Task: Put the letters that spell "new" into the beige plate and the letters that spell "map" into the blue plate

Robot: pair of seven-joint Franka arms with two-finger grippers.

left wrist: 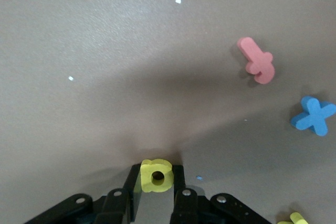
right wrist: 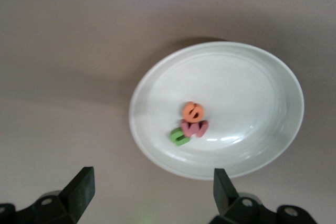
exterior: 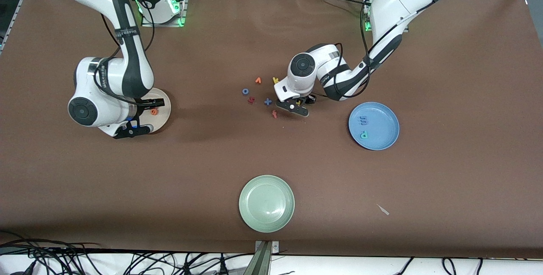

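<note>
- The yellow "a" (left wrist: 156, 176) is clamped between the fingers of the left gripper (exterior: 298, 104), low over the table (exterior: 445, 181) by the loose letters near the middle.
- In the blue plate (exterior: 384, 116), toward the left arm's end of the table, lie the blue "m" (exterior: 363, 119) and the teal "p" (exterior: 363, 135), the "p" nearer the front camera.
- In the beige plate (right wrist: 252, 77), toward the right arm's end, the orange "e" (right wrist: 193, 112), the pinkish-red "w" (right wrist: 194, 128) and the green "n" (right wrist: 179, 137) lie bunched together, touching.
- The right gripper (right wrist: 149, 190) hangs over the beige plate, its fingers spread wide and holding nothing.
- Loose on the table: a red "f" (left wrist: 257, 60), a blue "x" (left wrist: 314, 116), an orange "v" (exterior: 258, 80), a yellow "k" (exterior: 275, 80).
- A pale green plate (exterior: 266, 203) sits nearest the front camera.
</note>
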